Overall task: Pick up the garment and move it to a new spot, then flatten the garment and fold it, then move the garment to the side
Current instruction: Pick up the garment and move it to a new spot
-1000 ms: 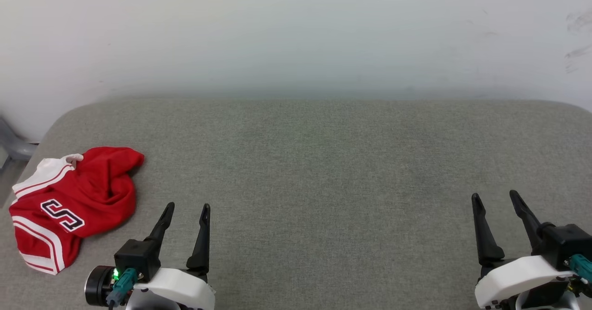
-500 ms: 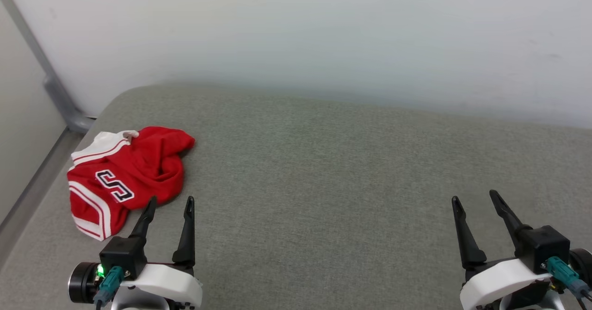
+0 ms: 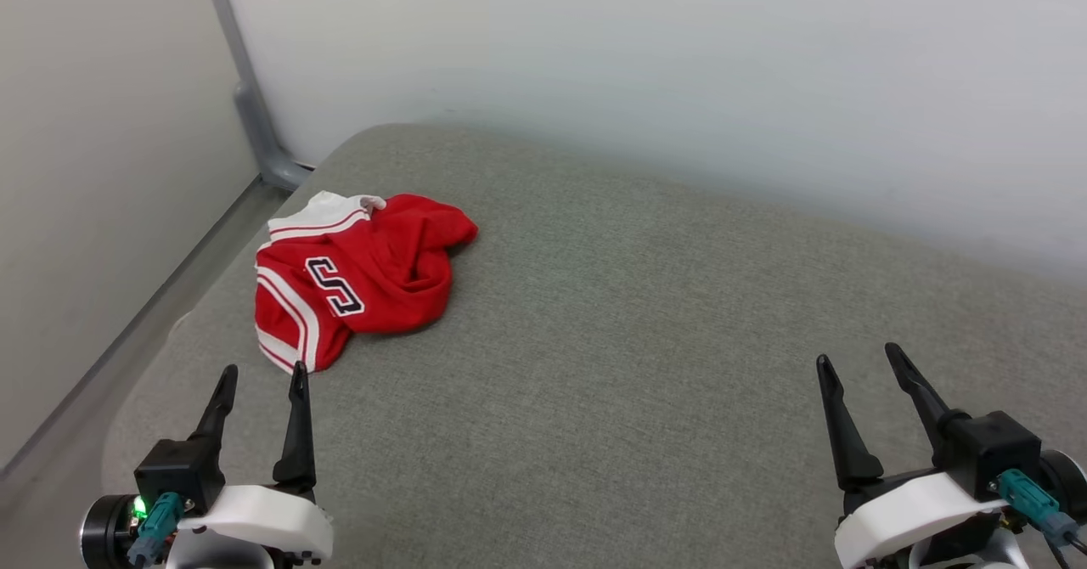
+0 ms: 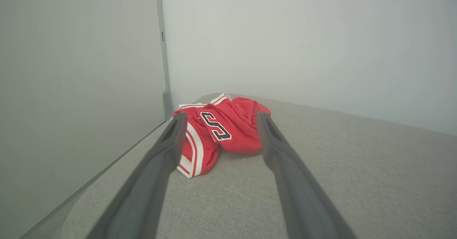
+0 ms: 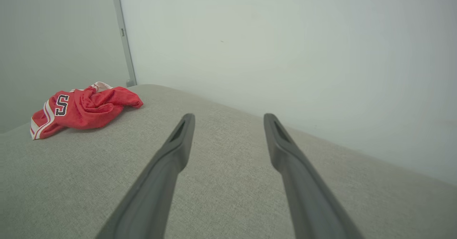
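Grey cushion (image 3: 637,365), crumpled white-striped red garment (image 3: 382,272), left tool (image 3: 263,369) and right tool (image 3: 858,353) released

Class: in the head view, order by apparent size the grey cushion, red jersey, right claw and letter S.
1. grey cushion
2. red jersey and right claw: look alike; claw nearer and cropped, so unranked
3. letter S

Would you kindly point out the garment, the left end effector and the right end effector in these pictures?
garment (image 3: 399,273), head view, red cloth right of the letter S.
left end effector (image 3: 263,369), head view, midway between its fingertips.
right end effector (image 3: 857,353), head view, midway between its fingertips.
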Controlling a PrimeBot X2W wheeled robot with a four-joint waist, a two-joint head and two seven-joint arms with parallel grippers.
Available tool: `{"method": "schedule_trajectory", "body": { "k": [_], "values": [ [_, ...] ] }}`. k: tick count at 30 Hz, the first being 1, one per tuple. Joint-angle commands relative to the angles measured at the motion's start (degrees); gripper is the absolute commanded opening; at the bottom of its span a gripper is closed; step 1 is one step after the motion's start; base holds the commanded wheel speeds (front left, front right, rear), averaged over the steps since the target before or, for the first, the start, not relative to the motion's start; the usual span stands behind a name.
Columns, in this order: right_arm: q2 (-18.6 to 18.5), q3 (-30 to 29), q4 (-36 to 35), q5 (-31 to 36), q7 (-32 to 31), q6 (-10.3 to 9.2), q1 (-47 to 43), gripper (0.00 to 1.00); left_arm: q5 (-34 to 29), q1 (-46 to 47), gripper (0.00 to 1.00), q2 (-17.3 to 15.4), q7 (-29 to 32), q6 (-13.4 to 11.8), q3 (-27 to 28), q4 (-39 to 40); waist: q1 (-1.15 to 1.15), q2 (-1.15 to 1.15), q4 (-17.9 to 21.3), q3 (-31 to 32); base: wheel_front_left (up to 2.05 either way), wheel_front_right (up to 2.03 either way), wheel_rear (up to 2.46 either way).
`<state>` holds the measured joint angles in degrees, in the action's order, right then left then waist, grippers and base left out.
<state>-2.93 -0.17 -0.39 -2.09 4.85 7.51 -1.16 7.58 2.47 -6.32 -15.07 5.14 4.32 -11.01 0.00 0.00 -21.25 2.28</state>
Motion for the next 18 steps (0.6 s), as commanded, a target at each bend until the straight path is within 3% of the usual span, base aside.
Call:
{"method": "schedule_trajectory", "body": {
  "k": [1,11,18],
  "values": [
    [0.07,-0.07,-0.10,-0.54,0.17,-0.04,0.77,1.00,-0.07,-0.15,1.00,-0.12,-0.15,0.35,0.20,-0.03,0.00,0.00,-0.99,-0.12,0.00,0.00,0.00],
    [0.07,-0.17,-0.42,-0.82,0.40,-0.04,1.22,1.00,0.46,2.13,1.00,0.22,-0.15,0.87,1.16,-0.65,0.00,0.00,-2.70,-1.44,0.00,0.00,0.00],
    [0.06,-1.46,-3.50,1.55,-1.31,-0.04,3.20,1.00,4.30,11.12,1.00,-0.57,-0.15,1.79,0.83,-6.38,0.00,0.00,-1.14,-7.51,0.00,0.00,0.00]
  ]
}}
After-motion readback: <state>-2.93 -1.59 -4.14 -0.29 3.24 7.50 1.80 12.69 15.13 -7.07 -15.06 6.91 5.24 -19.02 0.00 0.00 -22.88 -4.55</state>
